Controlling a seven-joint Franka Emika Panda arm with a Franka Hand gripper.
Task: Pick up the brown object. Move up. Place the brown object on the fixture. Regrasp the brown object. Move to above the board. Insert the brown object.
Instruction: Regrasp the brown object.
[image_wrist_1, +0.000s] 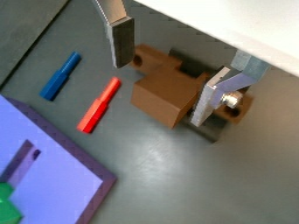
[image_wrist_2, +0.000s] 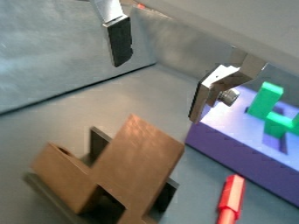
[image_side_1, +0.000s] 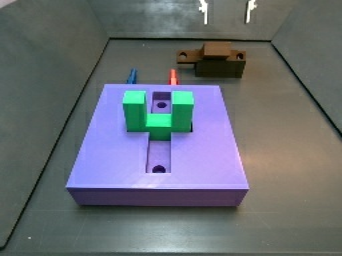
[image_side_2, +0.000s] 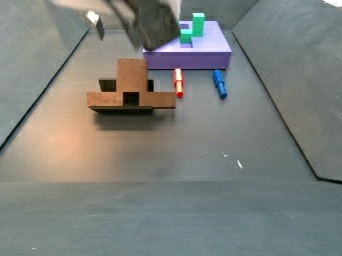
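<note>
Brown object (image_wrist_1: 163, 87) resting across the fixture (image_side_1: 222, 70), down below the gripper (image_wrist_1: 170, 63), well apart from the board (image_side_1: 160, 150). Long axis running roughly along the line between the silver fingers (image_wrist_1: 119, 39), in a wrist view. Gripper (image_side_1: 227, 12) hanging high above, jaws spread wide, pinching nothing. Dark grey floor (image_side_2: 160, 170) bare around the fixture; red peg (image_wrist_1: 100, 105) and blue peg (image_wrist_1: 61, 77) lying just beside, toward the board
</note>
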